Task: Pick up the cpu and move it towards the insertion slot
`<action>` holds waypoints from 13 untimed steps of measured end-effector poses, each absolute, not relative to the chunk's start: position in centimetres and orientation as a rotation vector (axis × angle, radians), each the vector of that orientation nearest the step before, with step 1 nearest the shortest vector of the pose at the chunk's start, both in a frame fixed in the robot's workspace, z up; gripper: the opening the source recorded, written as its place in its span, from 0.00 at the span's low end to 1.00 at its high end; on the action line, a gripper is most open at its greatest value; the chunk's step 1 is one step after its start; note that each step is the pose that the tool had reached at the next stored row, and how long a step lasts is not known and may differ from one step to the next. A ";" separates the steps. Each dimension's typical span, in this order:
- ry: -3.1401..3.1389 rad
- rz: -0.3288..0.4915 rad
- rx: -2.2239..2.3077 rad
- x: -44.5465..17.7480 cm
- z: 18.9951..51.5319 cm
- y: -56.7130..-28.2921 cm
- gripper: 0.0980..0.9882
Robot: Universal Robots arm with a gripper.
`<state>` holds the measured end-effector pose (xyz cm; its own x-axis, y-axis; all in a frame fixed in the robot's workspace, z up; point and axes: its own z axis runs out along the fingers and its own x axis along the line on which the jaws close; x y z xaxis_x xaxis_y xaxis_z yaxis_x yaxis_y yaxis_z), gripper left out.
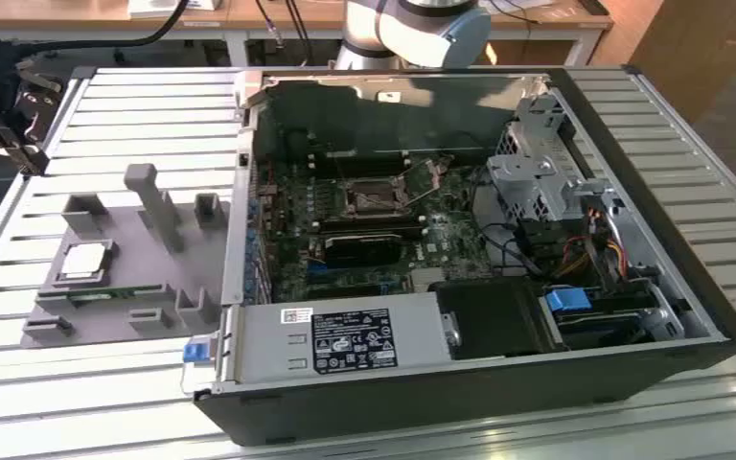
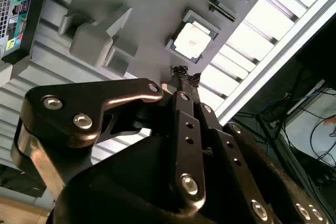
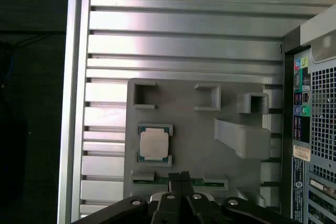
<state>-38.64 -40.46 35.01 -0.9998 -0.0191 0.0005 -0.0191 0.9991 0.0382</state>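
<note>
CPU (image 1: 84, 261) lies flat, silver top up, in a square recess of the grey holder (image 1: 131, 266), which keeps it located for a pick from above. My gripper (image 3: 181, 178) hangs near the chip without touching it, fingertips pressed together on nothing. The insertion slot (image 1: 371, 196) sits well apart, on the motherboard inside the open computer case (image 1: 675, 287).

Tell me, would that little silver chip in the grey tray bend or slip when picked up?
Probably stiff: the cpu looks like a flat plate with a metal top. Its smooth, shiny top may be slippery. It lies flat in a recess of the grey holder, so it should not roll or tip.
</note>
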 end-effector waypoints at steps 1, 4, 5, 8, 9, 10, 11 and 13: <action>-3.140 -0.060 0.030 -38.6 35.0 -40.5 0.00; -3.140 -0.060 0.030 -38.6 35.0 -40.5 0.00; -3.140 -0.060 0.030 -38.6 35.0 -40.5 0.00; -3.140 -0.060 0.030 -38.6 35.0 -40.5 0.00; -3.140 -0.060 0.030 -38.6 35.0 -40.5 0.00; -3.140 -0.060 0.030 -38.7 35.0 -40.5 0.00; -3.140 -0.060 0.030 -38.7 35.0 -40.5 0.00; -3.140 -0.060 0.030 -38.8 34.9 -40.5 0.00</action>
<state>-38.80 -40.46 34.86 -0.9998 -0.0191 0.0005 -0.0191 0.9991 0.0382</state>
